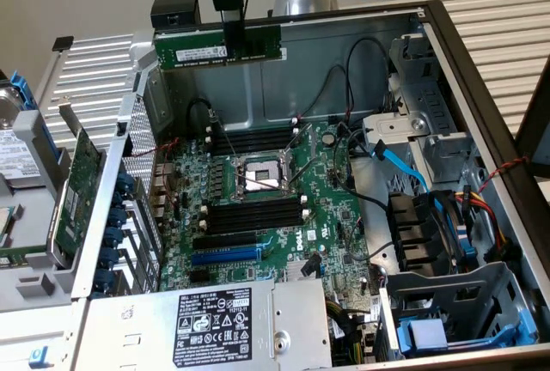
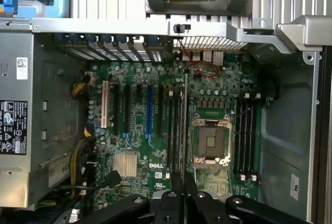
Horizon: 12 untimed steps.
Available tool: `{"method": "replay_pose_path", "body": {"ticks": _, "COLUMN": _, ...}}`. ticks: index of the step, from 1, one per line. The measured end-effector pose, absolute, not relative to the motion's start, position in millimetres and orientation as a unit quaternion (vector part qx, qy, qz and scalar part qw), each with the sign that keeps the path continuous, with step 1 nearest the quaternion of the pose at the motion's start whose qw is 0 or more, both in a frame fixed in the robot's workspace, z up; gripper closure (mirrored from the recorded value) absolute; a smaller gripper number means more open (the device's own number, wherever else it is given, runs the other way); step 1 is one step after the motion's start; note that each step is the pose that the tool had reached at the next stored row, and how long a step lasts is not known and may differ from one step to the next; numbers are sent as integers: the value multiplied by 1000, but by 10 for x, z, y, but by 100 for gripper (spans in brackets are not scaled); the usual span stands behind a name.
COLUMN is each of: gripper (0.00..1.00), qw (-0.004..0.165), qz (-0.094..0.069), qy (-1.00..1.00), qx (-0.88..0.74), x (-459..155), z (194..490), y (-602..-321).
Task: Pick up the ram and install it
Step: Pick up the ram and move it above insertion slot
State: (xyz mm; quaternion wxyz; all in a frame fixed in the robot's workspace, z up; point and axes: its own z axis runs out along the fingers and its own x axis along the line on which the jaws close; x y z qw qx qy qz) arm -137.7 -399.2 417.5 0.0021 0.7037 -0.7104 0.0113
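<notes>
The gripper (image 1: 230,45) is clamped narrow on the ram (image 1: 189,50), held level between its fingers, high above the memory slots (image 1: 254,215) below it: picked up, not yet seated in any slot.

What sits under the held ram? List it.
Below the ram, held by the shut gripper, lies the green motherboard: black memory slots beside the processor socket. The ram's edge hides a thin strip of board.
</notes>
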Motion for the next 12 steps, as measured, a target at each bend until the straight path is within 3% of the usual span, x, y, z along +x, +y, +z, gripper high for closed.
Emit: {"method": "replay_pose_path", "body": {"ticks": 12, "gripper": 87, "qw": -5, "qz": 10, "qy": -711, "qx": 703, "x": -1349, "z": 4097, "y": -3947}}
